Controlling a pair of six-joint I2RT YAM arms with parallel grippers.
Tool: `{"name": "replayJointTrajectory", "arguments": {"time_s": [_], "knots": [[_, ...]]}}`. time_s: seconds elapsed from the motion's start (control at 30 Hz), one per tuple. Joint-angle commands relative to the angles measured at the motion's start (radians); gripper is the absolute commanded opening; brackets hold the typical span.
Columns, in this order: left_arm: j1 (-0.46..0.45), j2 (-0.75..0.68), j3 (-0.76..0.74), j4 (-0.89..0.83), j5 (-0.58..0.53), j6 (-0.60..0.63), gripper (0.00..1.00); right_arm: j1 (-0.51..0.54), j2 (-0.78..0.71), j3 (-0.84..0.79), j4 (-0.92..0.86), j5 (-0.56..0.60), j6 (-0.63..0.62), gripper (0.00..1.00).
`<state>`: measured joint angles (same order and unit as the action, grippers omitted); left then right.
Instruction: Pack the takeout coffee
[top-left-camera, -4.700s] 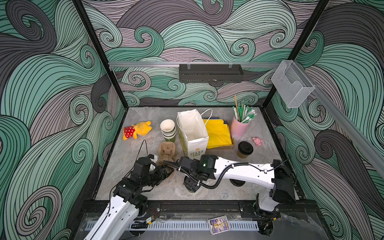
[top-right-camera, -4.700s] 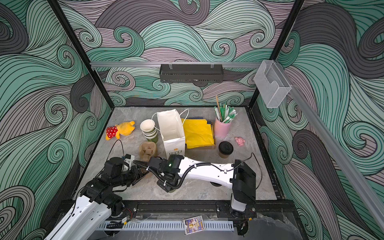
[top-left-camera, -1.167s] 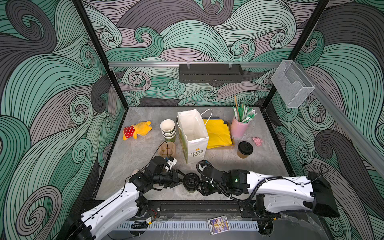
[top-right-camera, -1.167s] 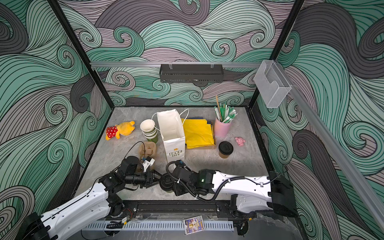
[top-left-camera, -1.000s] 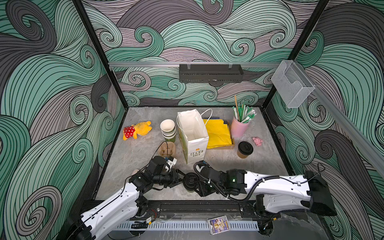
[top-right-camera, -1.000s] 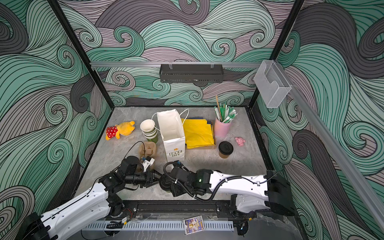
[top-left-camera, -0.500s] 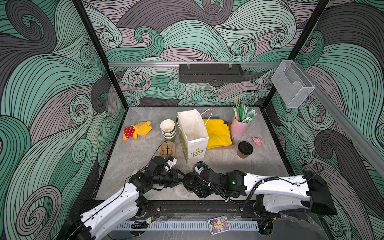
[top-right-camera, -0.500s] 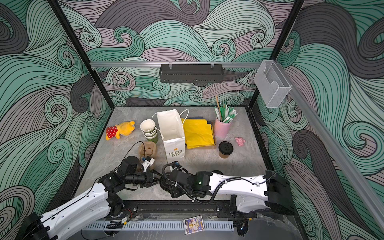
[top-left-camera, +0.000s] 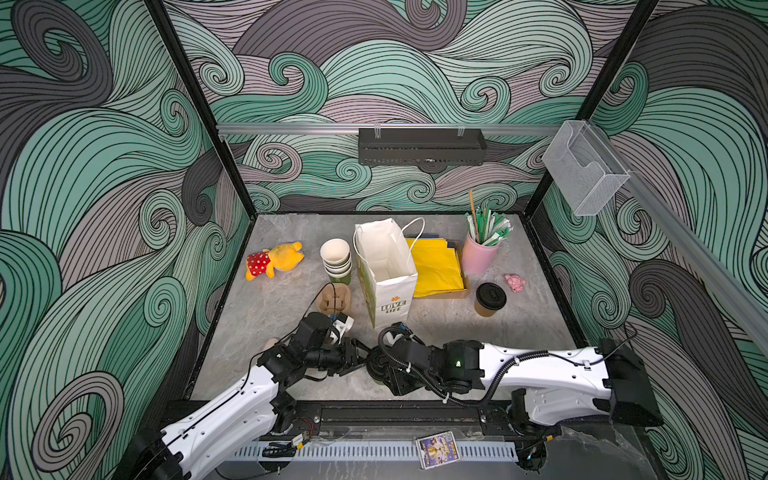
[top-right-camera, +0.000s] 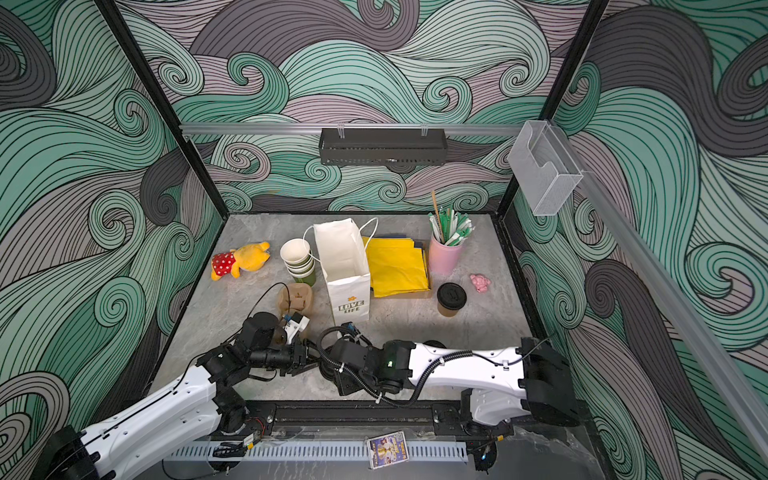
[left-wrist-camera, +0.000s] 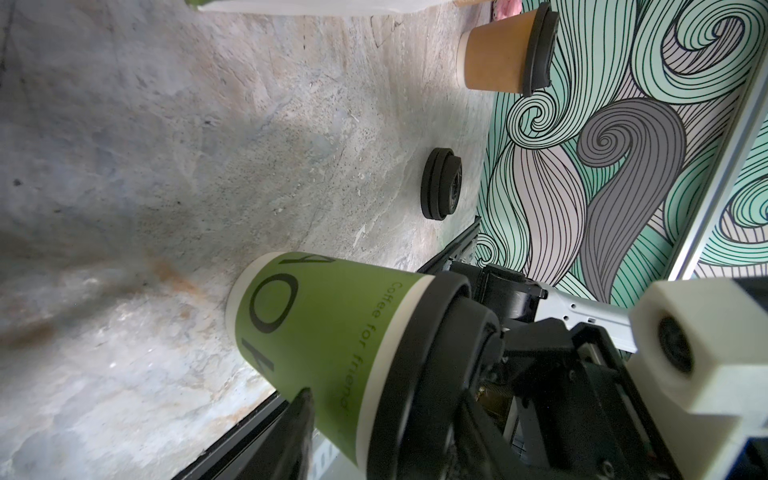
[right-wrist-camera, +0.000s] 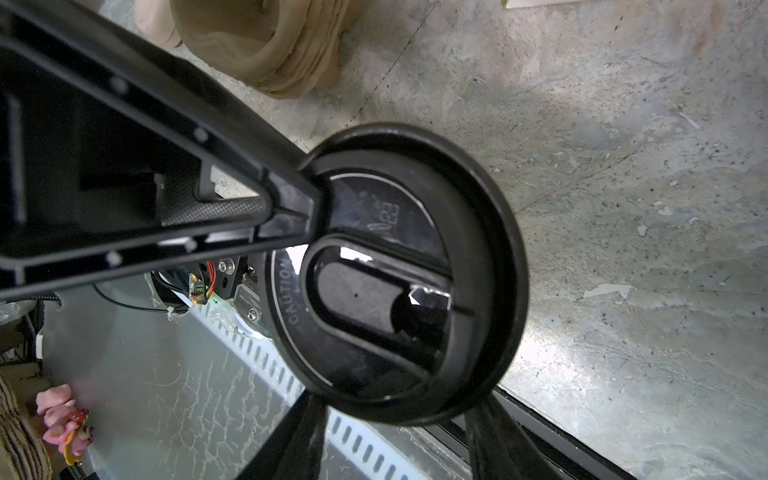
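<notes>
left gripper (top-left-camera: 355, 358) reaches in low at the table front, one finger pressed on the green cup (left-wrist-camera: 316, 332); far finger hidden, reads as pinching it. the cup, black lid (right-wrist-camera: 395, 270) on, sits between both claws. right gripper (top-left-camera: 384, 365) has fingers straddling the cup under the lid rim; can't tell if they press. step: handing off or steadying the lidded cup. next: one firm grip, lift upright, lower into the open paper bag (top-left-camera: 388, 266) behind. tan cup (top-left-camera: 489, 300) waits far right, unpacked.
</notes>
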<state>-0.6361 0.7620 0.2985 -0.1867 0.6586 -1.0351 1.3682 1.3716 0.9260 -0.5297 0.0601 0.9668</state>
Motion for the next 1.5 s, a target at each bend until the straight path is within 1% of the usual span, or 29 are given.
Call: {"name": "replayJointTrajectory", "arguments": {"time_s": [0.0,0.27,0.53,0.57,0.63,0.73,0.8,0.9,0.97,1.0,1.03,1.1,1.13,1.23,1.33,1.47], "knots": [[-0.008,0.013,-0.006,-0.107,-0.027,0.027,0.52,-0.015,0.096,-0.045,-0.215,0.136,0.044,0.52],[-0.008,0.012,-0.006,-0.11,-0.027,0.028,0.52,-0.015,0.164,-0.034,-0.283,0.153,0.071,0.49],[-0.008,0.014,-0.004,-0.111,-0.028,0.029,0.52,-0.014,0.196,-0.015,-0.331,0.158,0.078,0.48],[-0.008,0.014,-0.004,-0.111,-0.029,0.029,0.52,-0.012,0.186,-0.007,-0.319,0.154,0.07,0.48],[-0.009,0.013,-0.003,-0.112,-0.028,0.03,0.52,-0.002,0.139,0.004,-0.266,0.156,0.038,0.51],[-0.009,0.013,0.002,-0.114,-0.027,0.03,0.52,0.014,0.02,-0.004,-0.132,0.159,-0.035,0.57],[-0.008,0.012,0.007,-0.116,-0.027,0.03,0.51,0.021,-0.053,-0.025,-0.06,0.17,-0.076,0.58],[-0.008,0.015,0.011,-0.116,-0.025,0.033,0.51,0.025,-0.128,-0.047,-0.015,0.169,-0.131,0.59],[-0.008,0.015,0.013,-0.117,-0.019,0.035,0.51,0.025,-0.166,-0.062,-0.012,0.18,-0.14,0.58],[-0.009,0.015,0.013,-0.116,-0.016,0.035,0.51,0.022,-0.183,-0.071,-0.021,0.207,-0.121,0.56],[-0.008,0.013,0.013,-0.119,-0.016,0.037,0.51,0.013,-0.202,-0.081,-0.04,0.236,-0.088,0.53],[-0.008,0.012,0.016,-0.12,-0.014,0.04,0.51,-0.028,-0.229,-0.095,-0.064,0.233,-0.036,0.45],[-0.008,0.013,0.018,-0.121,-0.014,0.041,0.52,-0.053,-0.237,-0.102,-0.063,0.214,-0.014,0.41],[-0.009,0.013,0.024,-0.125,-0.012,0.046,0.51,-0.099,-0.25,-0.118,-0.001,0.143,0.006,0.35],[-0.009,0.018,0.027,-0.123,-0.012,0.049,0.51,-0.139,-0.228,-0.117,0.054,0.061,0.008,0.32],[-0.009,0.023,0.03,-0.125,-0.005,0.05,0.51,-0.16,-0.185,-0.113,0.086,0.009,0.007,0.27]]}}
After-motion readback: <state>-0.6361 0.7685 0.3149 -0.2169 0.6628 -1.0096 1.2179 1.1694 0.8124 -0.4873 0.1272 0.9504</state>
